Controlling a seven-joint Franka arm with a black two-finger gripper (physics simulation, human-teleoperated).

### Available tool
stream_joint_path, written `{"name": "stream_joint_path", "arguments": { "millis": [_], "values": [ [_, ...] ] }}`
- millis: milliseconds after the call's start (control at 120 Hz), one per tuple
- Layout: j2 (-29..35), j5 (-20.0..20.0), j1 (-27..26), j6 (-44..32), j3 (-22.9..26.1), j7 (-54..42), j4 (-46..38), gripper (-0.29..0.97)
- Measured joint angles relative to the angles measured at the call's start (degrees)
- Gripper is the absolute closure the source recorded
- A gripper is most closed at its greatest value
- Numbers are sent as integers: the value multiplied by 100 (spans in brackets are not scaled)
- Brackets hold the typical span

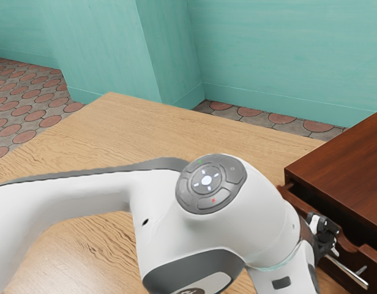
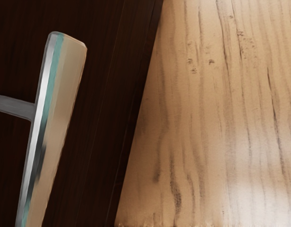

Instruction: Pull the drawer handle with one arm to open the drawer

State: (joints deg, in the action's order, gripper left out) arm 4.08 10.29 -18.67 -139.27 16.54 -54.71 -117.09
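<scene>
While the white arm (image 1: 194, 226) takes up much of the exterior view, its black gripper (image 1: 326, 234) sits just above the silver drawer handle (image 1: 347, 273), which is low on the front of a dark wooden cabinet (image 1: 350, 165); whether the gripper is spread or pinching the handle cannot be told. From the wrist view, the handle (image 2: 44, 137) lies close under the hand, with the dark drawer front (image 2: 112, 94) behind it and the table (image 2: 221, 118) beyond. The likely risk is that a loose or off-centre hold slips off the smooth bar mid-pull
</scene>
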Motion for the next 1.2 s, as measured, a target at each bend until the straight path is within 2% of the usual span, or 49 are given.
{"name": "stream_joint_path", "arguments": {
  "millis": [167, 458, 1200],
  "values": [
    [312, -2, -1, -9, 30, 66, -255, 5],
    [517, -1, 1, -32, 45, 174, -527, 0],
    [1530, -29, -12, -40, 175, 525, -1533, 0]
  ]
}}
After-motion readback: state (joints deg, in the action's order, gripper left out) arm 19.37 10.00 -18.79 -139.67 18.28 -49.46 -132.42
